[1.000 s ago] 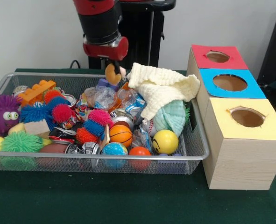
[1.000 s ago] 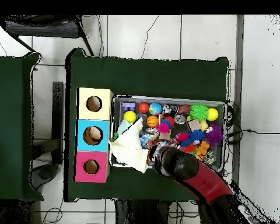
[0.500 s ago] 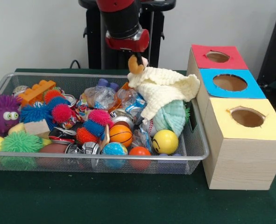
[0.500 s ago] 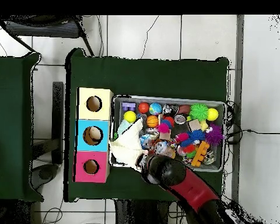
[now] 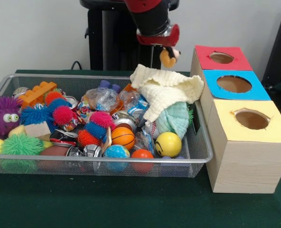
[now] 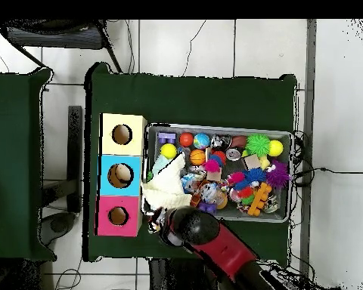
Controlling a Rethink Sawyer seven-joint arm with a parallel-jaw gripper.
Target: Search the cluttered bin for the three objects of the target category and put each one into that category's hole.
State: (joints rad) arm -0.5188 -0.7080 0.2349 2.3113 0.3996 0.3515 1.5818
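A small orange plush toy [image 5: 169,57] is hanging clamped in my fingers [image 5: 165,49]. Just below them the cream cloth [image 5: 165,89] is draping over the wire bin [image 5: 102,164]; beside them the red-topped box [image 5: 221,58] is sitting on the desk [image 5: 130,204].

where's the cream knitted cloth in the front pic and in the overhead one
Front view: the cream cloth is draped over the bin's right end, beside the blue-topped box.
Overhead view: the cream cloth lies at the bin's left end, beside the same blue-topped box.
Shared landmark: the blue-topped box, the middle of three.
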